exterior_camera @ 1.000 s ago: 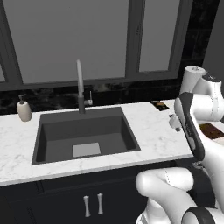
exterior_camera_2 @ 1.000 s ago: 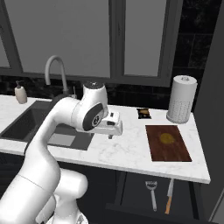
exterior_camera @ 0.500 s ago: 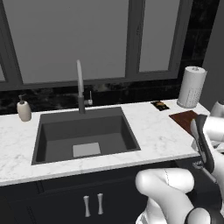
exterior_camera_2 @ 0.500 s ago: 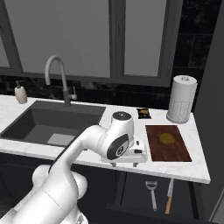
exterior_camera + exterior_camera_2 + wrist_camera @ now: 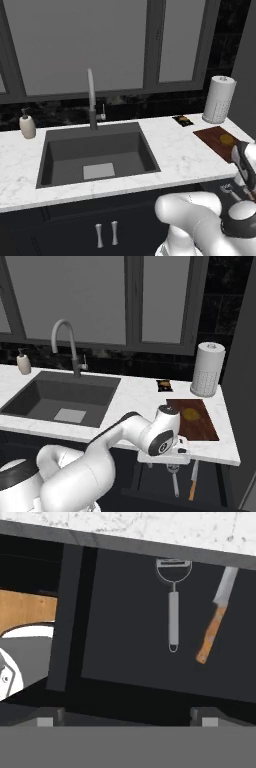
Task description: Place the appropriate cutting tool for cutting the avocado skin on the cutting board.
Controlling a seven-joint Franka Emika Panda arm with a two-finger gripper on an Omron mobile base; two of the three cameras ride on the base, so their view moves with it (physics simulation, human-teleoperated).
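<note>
Down has come the white robot arm [image 5: 150,436]: 1 second ago its hand was up over the white stone counter [image 5: 140,401], and now it hangs low, in front of the counter edge. It is over an open dark drawer [image 5: 130,642].

The gripper [image 5: 127,718] looks into that drawer. Its 2 dark tips sit far apart at the bottom of the hand view, so the jaws are wide open. Nothing is between them.

2 tools lie in the drawer, side by side and not touching. 1 is the slim, pale grey metal cutting tool [image 5: 173,607] with a round loop head. In the right base view this grey tool [image 5: 174,482] lies just under the hand. Beside it is a knife with a grey blade and an orange-brown wooden handle [image 5: 214,619].

Up on the counter sits the flat, dark red-brown wooden cutting board [image 5: 200,428]. The small, round, yellow-brown avocado [image 5: 190,414] rests on it. No tool is on the board.

Behind the board stands a white paper towel roll [image 5: 207,376]. A small dark rectangle with yellow marks [image 5: 164,385] lies near it. The dark sink [image 5: 30,396] is well apart from the board.
</note>
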